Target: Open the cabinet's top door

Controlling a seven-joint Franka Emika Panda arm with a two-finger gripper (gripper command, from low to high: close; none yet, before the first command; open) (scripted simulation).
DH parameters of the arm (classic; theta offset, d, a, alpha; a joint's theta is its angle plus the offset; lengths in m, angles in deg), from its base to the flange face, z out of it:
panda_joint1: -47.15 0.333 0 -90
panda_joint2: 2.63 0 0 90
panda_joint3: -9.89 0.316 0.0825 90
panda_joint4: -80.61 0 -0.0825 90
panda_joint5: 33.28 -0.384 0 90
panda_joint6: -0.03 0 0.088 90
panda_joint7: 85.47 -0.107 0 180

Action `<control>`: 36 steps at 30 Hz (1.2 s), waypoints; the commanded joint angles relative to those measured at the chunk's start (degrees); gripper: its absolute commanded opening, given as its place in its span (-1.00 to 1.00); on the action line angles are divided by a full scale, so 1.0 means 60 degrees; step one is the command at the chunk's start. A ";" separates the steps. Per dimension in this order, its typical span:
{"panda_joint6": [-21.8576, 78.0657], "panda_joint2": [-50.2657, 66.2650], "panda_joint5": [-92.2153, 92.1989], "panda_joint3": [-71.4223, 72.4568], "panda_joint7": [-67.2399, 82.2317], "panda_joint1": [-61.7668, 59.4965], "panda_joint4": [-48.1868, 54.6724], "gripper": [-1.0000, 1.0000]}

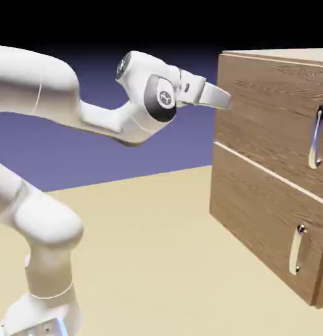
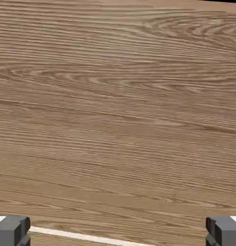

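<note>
The large brown wood-grain cabinet [image 1: 269, 164] is cut off at the exterior view's right edge. My hand view is filled by wood grain; only a pale seam crosses its lower edge. My white two-finger tool [image 2: 118, 231] shows its grey fingertips [image 2: 12, 230] at opposite bottom corners, spread wide, holding nothing. The tool points at the cabinet's left front edge, near the top. The beige tabletop [image 1: 151, 249] carries the cabinet before a blue-violet backdrop [image 1: 92, 151]. The upper wood-grain door panel [image 1: 276, 111] sits closed, its long curved silver handle [image 1: 316, 136] well apart from the tool.
</note>
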 commanded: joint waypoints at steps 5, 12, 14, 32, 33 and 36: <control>0.0059 -0.0325 0.2077 -0.0971 -0.1403 0.0915 0.0565 0.00; 0.0142 -0.0781 0.4984 -0.2331 -0.3367 0.2196 0.1355 0.00; 0.0165 -0.0911 0.5815 -0.2719 -0.3928 0.2562 0.1581 0.00; 0.0378 -0.2082 1.3290 -0.6215 -0.8979 0.5857 0.3613 0.00; 0.0390 -0.2147 1.3705 -0.6410 -0.9259 0.6040 0.3726 0.00; 0.0425 -0.2342 1.4951 -0.6992 -1.0101 0.6589 0.4064 0.00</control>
